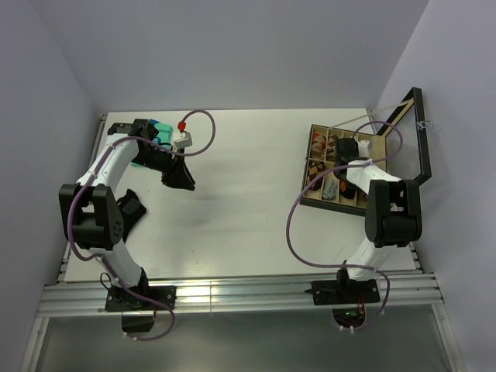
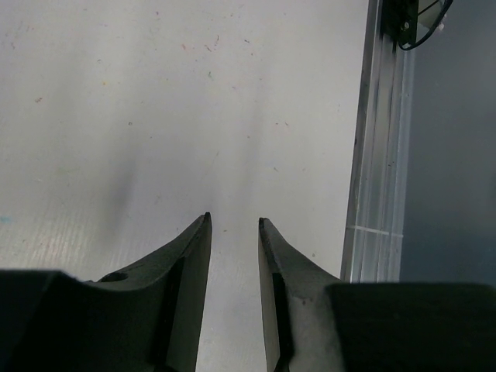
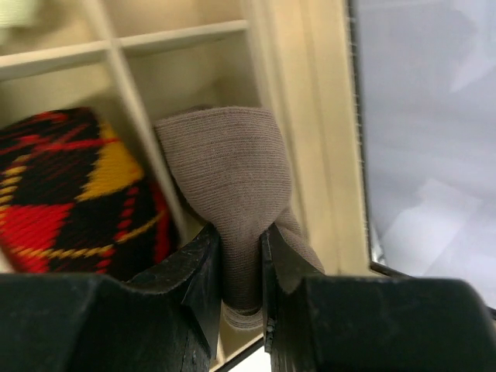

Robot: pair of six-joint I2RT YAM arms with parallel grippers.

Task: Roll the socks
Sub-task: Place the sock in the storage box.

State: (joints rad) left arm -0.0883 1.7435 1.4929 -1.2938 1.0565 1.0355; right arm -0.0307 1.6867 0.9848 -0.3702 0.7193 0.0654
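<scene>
Tan-brown ribbed fabric fills the gap between the jaws of the right arm [image 1: 387,209]: they are clamped on the tan-brown sock [image 3: 232,178], pinching its narrow end. From the pinch the sock runs straight ahead of the jaws and becomes wider, so its long axis follows the direction in which the jaws point. It sits in one compartment of a wooden divided tray [image 3: 302,116]. Whether it is fully rolled I cannot tell, because only the folded front shows. Just left of the jaws, behind a thin divider [image 3: 132,101], the argyle sock [image 3: 70,194] lies bundled in the next compartment, black with red and yellow diamonds. The outer wall of the tray stands close on the right of the jaws. I judge that any coming move, deeper in or back out, must go along this same axis, since the divider and the wall leave little room to either side. The left arm [image 1: 116,159] is well apart from both socks, across the bench [image 2: 194,93]. Its jaws stand a little apart with nothing between them, only bare surface ahead and a metal rail [image 2: 380,155] to their right. The right arm is clearly the nearer one.
</scene>
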